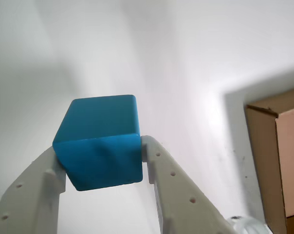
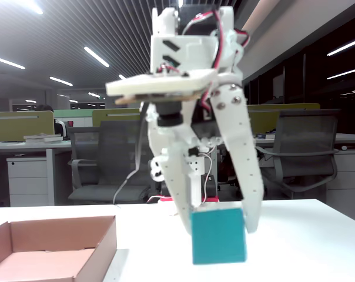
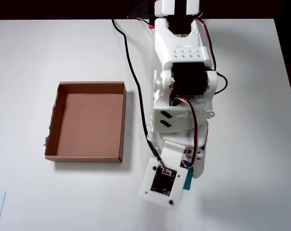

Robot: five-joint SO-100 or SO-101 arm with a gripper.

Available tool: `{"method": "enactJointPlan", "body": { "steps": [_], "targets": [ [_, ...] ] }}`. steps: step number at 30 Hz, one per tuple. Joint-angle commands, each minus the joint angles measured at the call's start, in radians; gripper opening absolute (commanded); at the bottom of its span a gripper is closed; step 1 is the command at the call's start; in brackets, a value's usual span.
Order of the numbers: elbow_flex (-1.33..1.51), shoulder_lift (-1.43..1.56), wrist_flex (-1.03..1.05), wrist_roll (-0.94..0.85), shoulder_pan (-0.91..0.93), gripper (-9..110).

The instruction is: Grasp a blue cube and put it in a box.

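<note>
Wrist view shows pincer (image 1: 102, 163) clamping blue cube (image 1: 99, 141); overhead mostly hides it.

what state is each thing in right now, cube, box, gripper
blue cube: clamped between the two fingers, tilted, apparently lifted off the table
box: open, no lid, empty, flat on the table
gripper: shut on the blue cube, off to one side of the box
</note>
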Motion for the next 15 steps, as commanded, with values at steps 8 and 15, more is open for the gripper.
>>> {"method": "enactJointPlan", "body": {
  "steps": [8,15],
  "targets": [
    [0.124,0.210,0.021,0.009,0.109,15],
    [0.207,0.304,0.078,0.006,0.186,15]
  ]
}}
